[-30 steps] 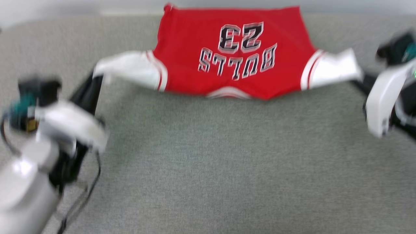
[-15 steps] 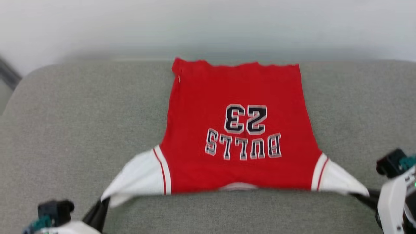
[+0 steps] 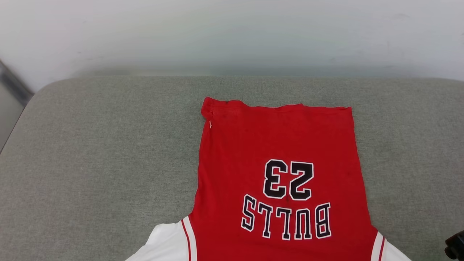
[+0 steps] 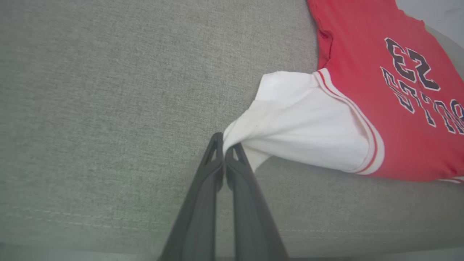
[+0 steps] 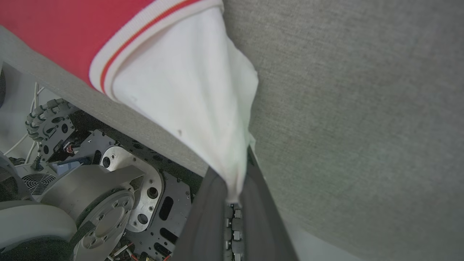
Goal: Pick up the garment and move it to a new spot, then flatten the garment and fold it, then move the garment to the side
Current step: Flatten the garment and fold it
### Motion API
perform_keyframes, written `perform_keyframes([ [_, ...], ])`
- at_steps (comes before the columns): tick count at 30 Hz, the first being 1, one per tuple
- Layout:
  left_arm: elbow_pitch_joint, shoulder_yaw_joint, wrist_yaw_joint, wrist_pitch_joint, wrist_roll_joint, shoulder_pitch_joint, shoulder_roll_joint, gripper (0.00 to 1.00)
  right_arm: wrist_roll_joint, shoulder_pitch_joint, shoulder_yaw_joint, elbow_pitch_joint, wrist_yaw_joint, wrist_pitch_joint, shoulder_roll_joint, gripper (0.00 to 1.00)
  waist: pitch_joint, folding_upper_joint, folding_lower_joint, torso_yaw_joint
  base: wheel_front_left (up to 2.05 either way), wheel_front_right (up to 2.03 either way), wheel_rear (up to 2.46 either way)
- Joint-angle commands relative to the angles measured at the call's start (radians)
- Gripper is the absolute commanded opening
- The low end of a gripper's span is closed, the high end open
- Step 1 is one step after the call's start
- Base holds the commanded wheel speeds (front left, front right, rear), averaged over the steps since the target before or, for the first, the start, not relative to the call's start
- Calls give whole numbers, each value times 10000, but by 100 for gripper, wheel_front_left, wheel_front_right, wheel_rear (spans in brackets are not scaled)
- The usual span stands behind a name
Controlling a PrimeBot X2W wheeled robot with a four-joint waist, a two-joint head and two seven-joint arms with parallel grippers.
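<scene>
The garment (image 3: 279,145) is a red shirt with "BULLS 23" in black. It lies flat on the grey cushion (image 3: 108,145), hem away from me and lettering upside down. Its white sleeves (image 3: 163,246) reach the bottom edge of the head view. In the left wrist view my left gripper (image 4: 224,146) is shut on the tip of one white sleeve (image 4: 301,123), pulling it into a point. In the right wrist view my right gripper (image 5: 235,174) is shut on the other white sleeve (image 5: 181,79), at the cushion's front edge. A dark part of my right wrist (image 3: 455,248) shows at the lower right.
A pale wall (image 3: 232,32) stands behind the cushion's far edge. Bare cushion lies to the left and right of the shirt. Below the cushion's front edge, my own wheeled base (image 5: 90,188) shows in the right wrist view.
The head camera has tilted, so both arms have mostly dropped out of the picture. The shirt's hem has come away from the cushion's far edge, toward me, with both sleeves still gripped.
</scene>
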Motion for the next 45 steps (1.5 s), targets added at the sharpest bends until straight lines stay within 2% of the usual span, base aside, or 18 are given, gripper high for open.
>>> perform_keyframes([
  [1,-39,13,-12,-53,149,-33,-99,0,37,236,-270,-45,-7,-36,-49,0,106,0,3,37,0,0,0],
  [2,-57,-15,-51,-54,214,-120,-118,0,-16,297,-445,-89,-7,-25,-20,0,156,0,3,37,0,0,0],
  [3,-58,-39,-58,-55,282,-220,-141,0,-104,297,-644,-89,-7,-59,6,12,200,0,3,40,0,0,0],
  [4,-58,-44,-65,-57,352,-329,-175,0,-168,299,-841,-106,-7,-41,39,41,238,0,3,43,0,0,0],
  [5,-58,-64,-74,-58,415,-407,-204,0,-303,239,-1072,-172,-7,-76,52,100,281,0,3,48,0,0,0],
  [14,-204,-188,-85,-49,1025,-1263,-434,0,-1100,-1084,-4018,-1274,-5,84,-563,100,921,0,3,275,0,0,0],
  [17,-275,-217,-118,-49,1251,-1666,-499,0,-1494,-1984,-4975,-1587,-5,713,-728,100,1346,0,3,463,0,0,0],
  [21,-328,-307,-213,-30,1557,-2284,-675,0,-1892,-3506,-5646,-1792,-5,2399,-544,100,2062,0,3,779,0,0,0],
  [25,-338,-420,-362,-36,1847,-2926,-909,0,-2355,-5175,-5606,-1455,-5,4786,-16,100,2847,0,3,1117,0,0,0],
  [29,-279,-502,-523,-42,2138,-3510,-1164,0,-3032,-6823,-5403,-532,-5,7292,736,100,3574,0,3,1487,0,0,0],
  [33,-255,-581,-664,-49,2395,-4037,-1450,0,-3804,-8025,-5460,489,-5,8939,1619,100,4210,0,3,1842,0,0,0],
  [39,-197,-632,-868,-64,2692,-4601,-1837,0,-4950,-8682,-5727,1551,-5,9687,2828,100,4959,0,3,2232,0,0,0],
  [45,-42,-625,-1027,-50,2905,-4882,-2192,0,-5279,-7813,-5617,2086,-5,9719,3105,100,5350,0,3,2457,0,0,0],
])
